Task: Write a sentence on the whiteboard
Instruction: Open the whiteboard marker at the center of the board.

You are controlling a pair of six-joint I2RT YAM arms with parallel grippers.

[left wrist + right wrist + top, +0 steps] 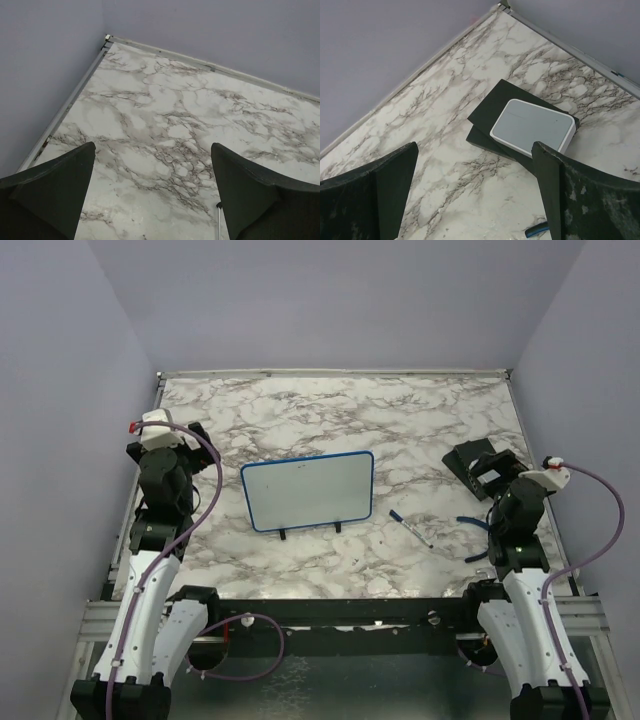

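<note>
The left end effector [152, 150] is seen with its two dark fingers spread wide, and nothing is held between them. Only the marbled desk [165, 115] is framed in the gap, with the far left corner and the lilac wall [50, 60] beyond.

The right end effector [475, 147] is likewise held wide apart and nothing is pinched. Just beyond its fingers a dark block [530, 125] topped by a pale grey pad is laid flat on the desk, near the right edge.

The whiteboard [308, 490] is stood on its two small black feet about the middle of the desk. It is placed between the two arms and well apart from both end effectors. Its blue-framed face is turned towards the arm bases and is shown plain white from above.

A marker [411, 529] is laid on the desk to the right of the board, apart from it, between the board and the right arm.
</note>
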